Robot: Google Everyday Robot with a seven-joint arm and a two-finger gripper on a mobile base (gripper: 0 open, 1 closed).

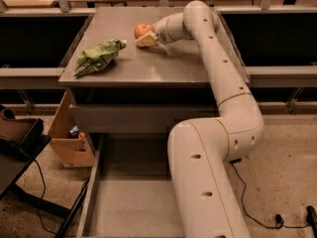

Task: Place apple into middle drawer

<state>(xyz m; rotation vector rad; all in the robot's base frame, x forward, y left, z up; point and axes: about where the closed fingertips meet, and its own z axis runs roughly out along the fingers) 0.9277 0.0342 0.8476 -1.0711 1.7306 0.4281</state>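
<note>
The apple (142, 29) is small, round and red-orange, and it sits on the grey cabinet top (148, 63) toward the back, left of the middle. My gripper (148, 37) is at the end of the long cream arm that reaches over the cabinet top. It sits right against the apple's front right side, low on the surface. The middle drawer (131, 197) is pulled out below the cabinet, a wide shallow grey tray with a bare floor, and my arm's lower links cover its right part.
A green wrinkly snack bag (98, 56) lies on the cabinet top, left of the apple. A cardboard box (67, 138) stands on the floor left of the drawer. A dark stand (20, 138) is at the far left. A black cable (257, 207) runs on the floor at right.
</note>
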